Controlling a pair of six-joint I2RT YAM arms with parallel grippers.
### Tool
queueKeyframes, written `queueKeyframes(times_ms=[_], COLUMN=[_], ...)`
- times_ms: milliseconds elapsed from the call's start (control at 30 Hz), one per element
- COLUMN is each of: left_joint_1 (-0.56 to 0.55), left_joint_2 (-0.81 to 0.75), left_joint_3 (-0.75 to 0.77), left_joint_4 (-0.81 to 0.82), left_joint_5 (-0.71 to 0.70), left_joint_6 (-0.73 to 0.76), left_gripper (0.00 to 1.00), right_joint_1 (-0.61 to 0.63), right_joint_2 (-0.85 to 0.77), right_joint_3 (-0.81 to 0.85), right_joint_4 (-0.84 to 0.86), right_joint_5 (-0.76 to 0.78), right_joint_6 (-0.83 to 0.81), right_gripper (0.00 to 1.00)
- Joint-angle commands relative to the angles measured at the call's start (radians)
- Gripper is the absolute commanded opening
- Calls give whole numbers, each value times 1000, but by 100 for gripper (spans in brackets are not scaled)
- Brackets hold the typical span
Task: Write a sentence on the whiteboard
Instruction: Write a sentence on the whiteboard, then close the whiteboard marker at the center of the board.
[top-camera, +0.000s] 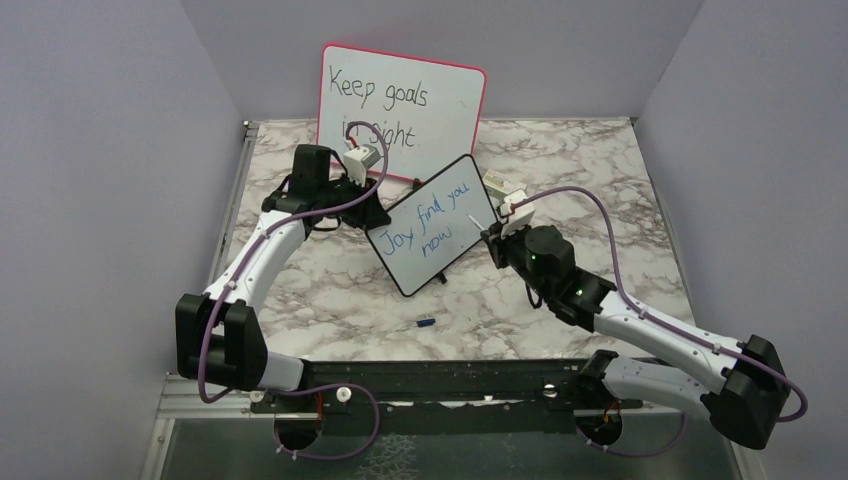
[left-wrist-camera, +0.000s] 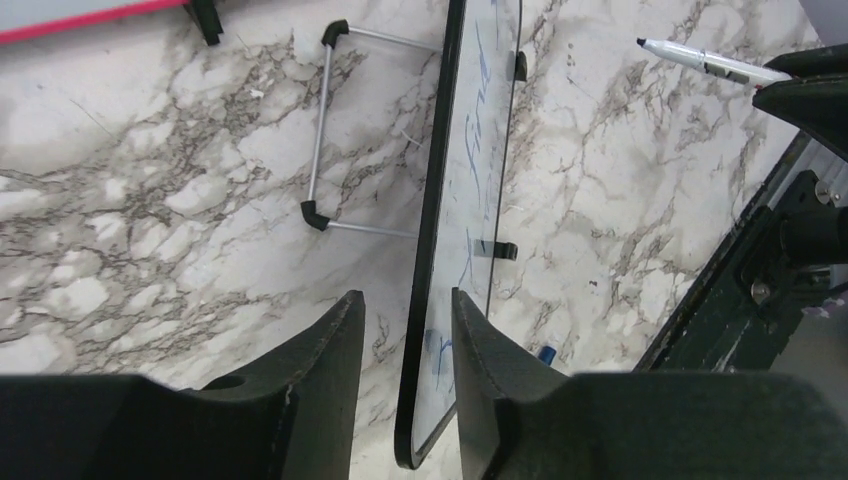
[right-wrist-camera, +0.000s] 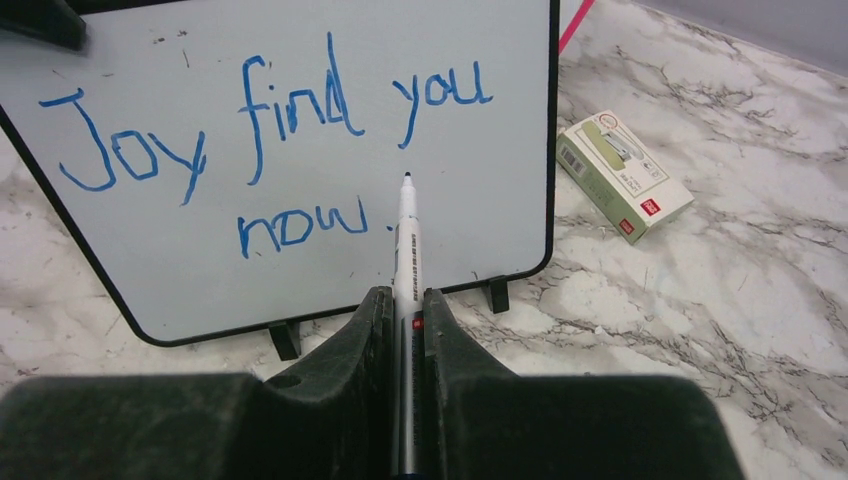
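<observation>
The black-framed whiteboard (top-camera: 452, 190) stands tilted mid-table on small black feet. On it the blue sentence (top-camera: 430, 222) reads "Joy find you now." and shows clearly in the right wrist view (right-wrist-camera: 265, 110). My right gripper (right-wrist-camera: 405, 292) is shut on a white marker (right-wrist-camera: 407, 230), uncapped, whose tip points at the board (right-wrist-camera: 480, 200) beside the dot after "now". In the left wrist view the marker (left-wrist-camera: 700, 62) is held off the board's face. My left gripper (left-wrist-camera: 405, 295) is open, its jaws straddling the board's edge (left-wrist-camera: 432, 250) with gaps on both sides.
The larger pink-framed whiteboard (top-camera: 400, 100) with black writing stands behind. A small green and white box (right-wrist-camera: 620, 175) lies right of the black board. A blue cap (top-camera: 425, 322) lies in front of it. A wire stand (left-wrist-camera: 320, 130) sits behind the board.
</observation>
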Motion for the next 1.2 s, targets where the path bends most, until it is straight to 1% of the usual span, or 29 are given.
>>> queueKeyframes(times_ms=[0,133,233,267,433,633,733,833,867,900,967,1167], left_joint_1=[-4,-28,-82,-105,-247,-464,-587,-709,-738,-760,-783,-791], left_joint_2=[-96,-173,-236,-258,-353,-409,-392,-344,-323,-301,-255,-117], left_joint_3=[61,65,34,18,-84,-200,-242,-271,-278,-281,-289,-291], left_joint_4=[-13,-36,-38,-39,-40,-42,-38,-26,-23,-20,-4,8], left_joint_5=[-67,-128,-187,-210,-333,-470,-557,-684,-723,-733,-724,-681], left_joint_6=[-32,-40,-47,-75,-136,-213,-245,-253,-251,-248,-236,-178], left_gripper=[39,43,45,46,49,55,56,57,57,57,57,55], right_joint_1=[-5,-5,-6,-5,-5,-5,-5,-5,-5,-5,-5,-5], right_joint_2=[-66,-118,-146,-156,-206,-252,-269,-284,-285,-286,-296,-338], right_joint_3=[-6,-2,-5,-8,-37,-77,-107,-146,-153,-159,-175,-219], right_joint_4=[-70,-102,-104,-104,-91,-61,-35,16,23,26,40,61], right_joint_5=[37,46,50,50,60,56,50,52,51,49,49,68], right_joint_6=[27,32,39,41,45,54,58,57,55,53,51,68], right_gripper=[1,1,0,0,0,0,1,0,0,0,1,1])
